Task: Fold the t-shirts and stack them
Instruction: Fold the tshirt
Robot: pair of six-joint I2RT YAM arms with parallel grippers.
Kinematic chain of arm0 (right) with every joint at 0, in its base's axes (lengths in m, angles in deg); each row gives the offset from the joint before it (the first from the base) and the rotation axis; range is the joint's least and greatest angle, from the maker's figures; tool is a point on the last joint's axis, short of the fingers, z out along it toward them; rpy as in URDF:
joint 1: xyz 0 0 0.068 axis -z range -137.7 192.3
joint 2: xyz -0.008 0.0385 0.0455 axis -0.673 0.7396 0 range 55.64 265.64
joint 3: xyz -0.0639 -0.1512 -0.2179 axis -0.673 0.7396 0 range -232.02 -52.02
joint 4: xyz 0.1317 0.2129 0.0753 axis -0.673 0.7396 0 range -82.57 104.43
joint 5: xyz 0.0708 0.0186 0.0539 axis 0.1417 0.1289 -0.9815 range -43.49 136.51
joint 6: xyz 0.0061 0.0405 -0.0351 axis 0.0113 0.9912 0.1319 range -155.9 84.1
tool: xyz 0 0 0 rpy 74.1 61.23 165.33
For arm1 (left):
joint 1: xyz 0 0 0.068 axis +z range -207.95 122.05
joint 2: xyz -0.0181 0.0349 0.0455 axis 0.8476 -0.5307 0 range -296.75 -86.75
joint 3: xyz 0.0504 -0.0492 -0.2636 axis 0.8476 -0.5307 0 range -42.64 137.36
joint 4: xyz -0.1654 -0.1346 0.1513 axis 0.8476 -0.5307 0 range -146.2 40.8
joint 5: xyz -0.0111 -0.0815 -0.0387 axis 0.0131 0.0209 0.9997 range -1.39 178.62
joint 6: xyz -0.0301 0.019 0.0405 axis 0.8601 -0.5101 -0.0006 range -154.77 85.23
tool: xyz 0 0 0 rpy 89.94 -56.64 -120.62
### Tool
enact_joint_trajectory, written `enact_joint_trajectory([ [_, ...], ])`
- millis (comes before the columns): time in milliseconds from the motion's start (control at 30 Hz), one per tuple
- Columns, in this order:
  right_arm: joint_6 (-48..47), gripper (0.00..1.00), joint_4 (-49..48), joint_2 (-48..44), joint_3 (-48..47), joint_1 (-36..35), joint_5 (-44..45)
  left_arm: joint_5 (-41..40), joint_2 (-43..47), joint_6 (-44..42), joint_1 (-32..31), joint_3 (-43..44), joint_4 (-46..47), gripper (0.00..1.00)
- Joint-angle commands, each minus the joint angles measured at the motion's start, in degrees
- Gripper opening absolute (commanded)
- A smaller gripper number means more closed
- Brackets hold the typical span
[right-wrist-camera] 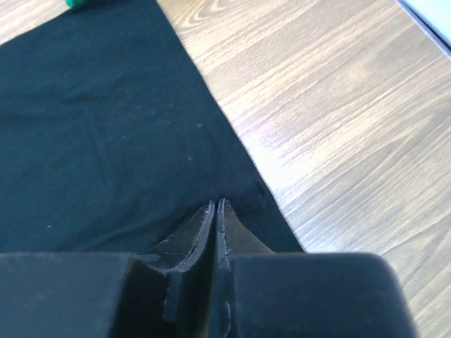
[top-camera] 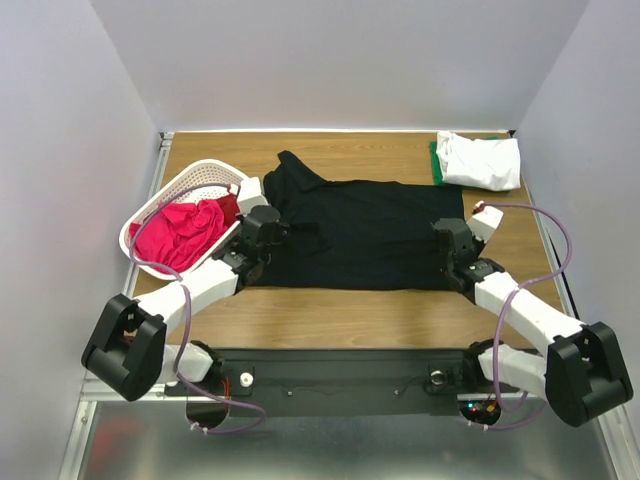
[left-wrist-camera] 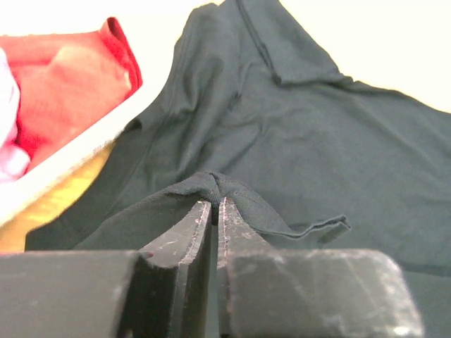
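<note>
The left gripper (left-wrist-camera: 215, 205) was pinching a raised fold of the black t-shirt (left-wrist-camera: 310, 134). Its jaws were almost together, and the cloth was bunched into a small ridge over the tips at the lower centre of the left wrist view. From that ridge the shirt ran flat toward the upper right of the frame. At the upper left a red t-shirt (left-wrist-camera: 63, 84) lay heaped inside the white basket (left-wrist-camera: 70, 158), whose rim sat just beside the black cloth.

The right gripper (right-wrist-camera: 215, 205) had its jaws pressed together at the black shirt's edge, low in the centre of the right wrist view. Whether any cloth was caught between them could not be told. To the right of that edge lay the bare wood of the table (right-wrist-camera: 338, 105).

In the top view the black shirt was spread across the middle of the frame between the two grippers. A folded white t-shirt (top-camera: 482, 162) sat at the upper right, with the edge of a green t-shirt (top-camera: 435, 160) showing at its left side.
</note>
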Motion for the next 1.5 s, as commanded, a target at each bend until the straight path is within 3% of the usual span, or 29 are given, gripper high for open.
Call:
enact_joint_trajectory([
  [0,-1.99,0.35,-4.23,0.19,-3.18,0.95,4.46,-4.34,0.33,-1.32,0.25,4.95,4.58,0.39],
  [33,-3.38,0.50,-4.23,0.02,-4.32,1.04,4.37,-4.78,0.68,-1.23,0.17,5.57,4.05,0.67],
  [67,-4.01,0.74,-4.14,-0.77,-4.77,1.13,4.03,-5.48,1.90,-1.31,0.16,6.27,3.61,0.76],
  [133,-5.15,0.85,-4.14,-2.17,-5.56,1.13,3.85,-6.01,3.66,-1.49,0.25,6.37,3.69,0.93],
  [200,-7.52,0.98,-4.23,-3.40,-6.88,1.13,3.15,-6.89,6.21,-1.75,0.16,6.19,3.96,0.97],
  [333,-9.02,0.99,-4.14,-6.04,-7.67,1.13,-2.29,-4.79,9.03,-1.75,-0.01,4.88,4.92,0.98],
  [400,-8.50,0.99,-4.14,-5.52,-7.41,1.13,-9.46,-1.90,8.51,-1.41,-0.36,3.74,5.45,0.98],
  [600,-3.50,0.98,-4.49,5.63,-7.14,1.13,-26.62,8.20,2.46,0.97,-1.24,-1.00,9.48,0.98],
  [733,-2.69,0.98,-5.02,11.61,-7.58,1.13,-30.25,12.26,-0.63,2.03,-1.42,-4.44,13.62,0.98],
  [1133,1.79,0.98,-4.84,15.74,-2.93,1.13,-37.11,16.49,-7.05,5.36,-1.77,-14.11,19.42,0.98],
  [1467,3.54,0.98,1.65,13.21,-0.82,1.13,-40.01,15.00,-7.58,9.67,-3.00,-19.47,18.81,0.98],
])
